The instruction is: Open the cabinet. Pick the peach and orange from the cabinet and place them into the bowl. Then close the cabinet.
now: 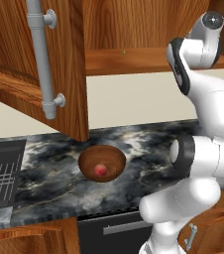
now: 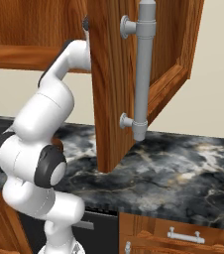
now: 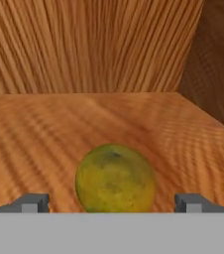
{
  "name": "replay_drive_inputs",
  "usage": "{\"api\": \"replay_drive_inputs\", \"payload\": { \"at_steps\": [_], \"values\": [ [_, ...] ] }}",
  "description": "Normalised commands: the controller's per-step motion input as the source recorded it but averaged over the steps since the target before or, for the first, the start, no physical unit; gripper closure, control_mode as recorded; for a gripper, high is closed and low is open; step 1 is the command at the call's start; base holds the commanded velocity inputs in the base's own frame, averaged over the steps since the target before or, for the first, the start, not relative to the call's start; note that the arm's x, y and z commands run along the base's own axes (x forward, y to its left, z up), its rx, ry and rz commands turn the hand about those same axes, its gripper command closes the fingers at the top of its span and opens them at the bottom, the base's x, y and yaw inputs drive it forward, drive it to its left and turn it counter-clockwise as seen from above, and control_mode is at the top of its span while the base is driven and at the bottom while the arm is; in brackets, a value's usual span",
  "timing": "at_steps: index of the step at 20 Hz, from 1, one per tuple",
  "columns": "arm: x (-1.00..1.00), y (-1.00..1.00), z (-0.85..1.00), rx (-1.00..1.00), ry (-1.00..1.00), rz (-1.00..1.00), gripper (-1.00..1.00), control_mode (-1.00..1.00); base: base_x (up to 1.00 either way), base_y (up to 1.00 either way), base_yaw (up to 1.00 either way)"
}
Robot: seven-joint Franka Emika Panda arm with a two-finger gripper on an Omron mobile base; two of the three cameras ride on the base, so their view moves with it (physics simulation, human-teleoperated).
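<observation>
The cabinet [image 1: 15, 59] stands open, and its left door with the long grey bar handle [image 1: 42, 59] swings out over the counter. Its right door [image 2: 114, 84] is open too. My arm reaches up into the cabinet above the shelf [image 1: 134, 59]. In the hand view the yellow-green orange [image 3: 115, 178] rests on the wooden shelf [image 3: 44, 129], close in front of my gripper [image 3: 113, 202]. The gripper is open, with one fingertip [image 3: 32, 202] on each side of the fruit and clear of it. The dark wooden bowl [image 1: 102, 162] sits on the counter below, with the reddish peach [image 1: 101, 170] inside it.
The dark marble counter [image 1: 148, 144] runs under the cabinet. A dark dish rack [image 1: 0, 178] lies at its left end. Both open doors hang low over the counter. Wooden drawers with short grey handles [image 2: 186, 235] sit below.
</observation>
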Motion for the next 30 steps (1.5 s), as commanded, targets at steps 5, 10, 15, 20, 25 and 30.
{"api": "replay_drive_inputs", "payload": {
  "at_steps": [5, 10, 15, 20, 25, 30],
  "values": [
    [0.27, -0.15, 0.00, 0.00, 0.05, 0.00, -1.00, -1.00, 0.00, 0.00, 0.00],
    [0.23, -0.09, -0.01, 0.00, 0.03, 0.00, -1.00, -1.00, 0.00, 0.00, 0.00],
    [0.04, 0.00, -0.02, 0.00, 0.02, 0.00, -1.00, -1.00, 0.00, 0.00, 0.00],
    [0.00, 0.00, -0.02, 0.00, 0.05, 0.00, 1.00, -1.00, 0.00, 0.00, 0.00],
    [0.00, 0.00, -0.15, 0.01, 0.08, 0.00, 1.00, -1.00, 0.00, 0.00, 0.00],
    [0.00, 0.00, -0.19, 0.01, 0.09, 0.00, 1.00, -1.00, 0.00, 0.00, 0.00]
  ]
}}
